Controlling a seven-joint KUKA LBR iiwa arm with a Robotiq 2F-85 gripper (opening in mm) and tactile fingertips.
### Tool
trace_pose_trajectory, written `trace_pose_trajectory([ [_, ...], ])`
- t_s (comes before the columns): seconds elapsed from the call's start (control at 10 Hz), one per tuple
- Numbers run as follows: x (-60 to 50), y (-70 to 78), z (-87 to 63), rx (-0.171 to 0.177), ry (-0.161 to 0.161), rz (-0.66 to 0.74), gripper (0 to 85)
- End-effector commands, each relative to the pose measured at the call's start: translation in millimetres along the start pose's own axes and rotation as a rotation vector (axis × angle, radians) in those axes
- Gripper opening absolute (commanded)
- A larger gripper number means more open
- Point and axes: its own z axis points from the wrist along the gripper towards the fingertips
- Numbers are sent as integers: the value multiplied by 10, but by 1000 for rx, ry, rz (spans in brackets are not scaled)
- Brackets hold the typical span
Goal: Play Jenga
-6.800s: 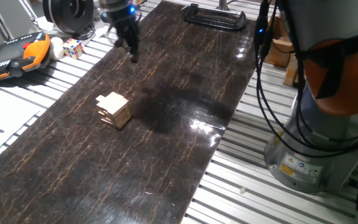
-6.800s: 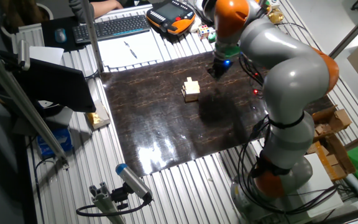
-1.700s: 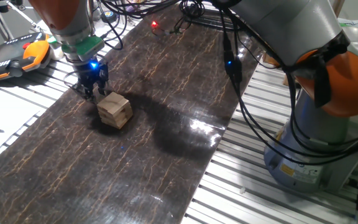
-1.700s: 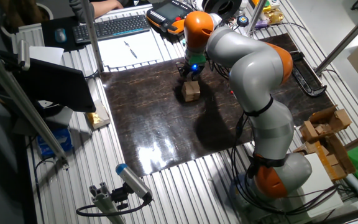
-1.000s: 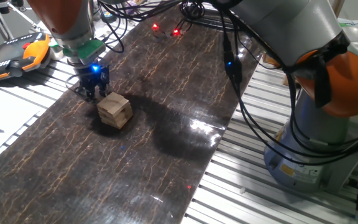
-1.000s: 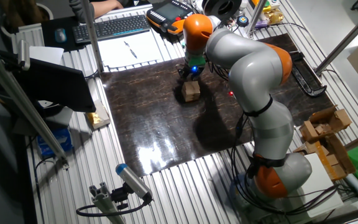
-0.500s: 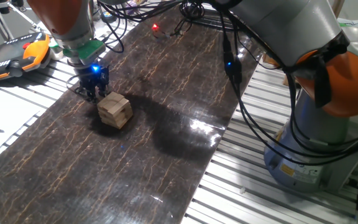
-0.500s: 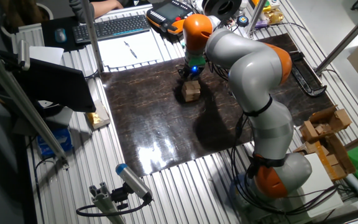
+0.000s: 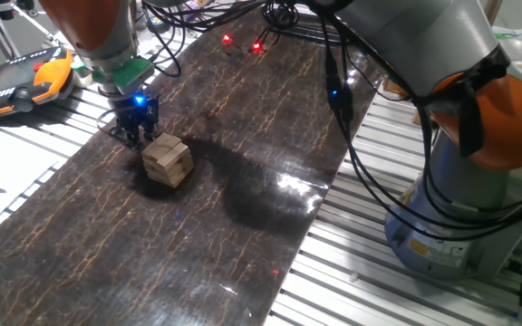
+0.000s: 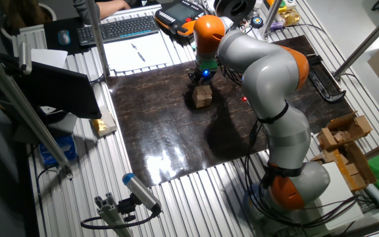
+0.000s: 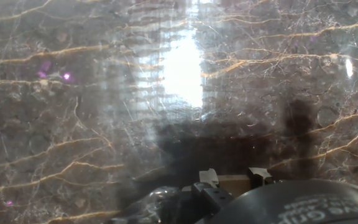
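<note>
Jenga [image 9: 168,161] sits centre-left of frame, just lower-right of the fingers [image 9: 134,138], which grip a block of it; finger spread cannot be told.

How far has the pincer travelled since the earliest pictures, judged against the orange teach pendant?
Yes, it moved. The pincer came down from the mat's far end toward the pendant side and now sits low against the Jenga stack.
</note>
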Motion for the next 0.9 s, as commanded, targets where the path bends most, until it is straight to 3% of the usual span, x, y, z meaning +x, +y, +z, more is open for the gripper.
trace_pose_trajectory([
  [0.0, 0, 1, -3, 0, -1, 3, 313],
  [0.8, -26, -9, -10, 11, -19, 15, 313],
])
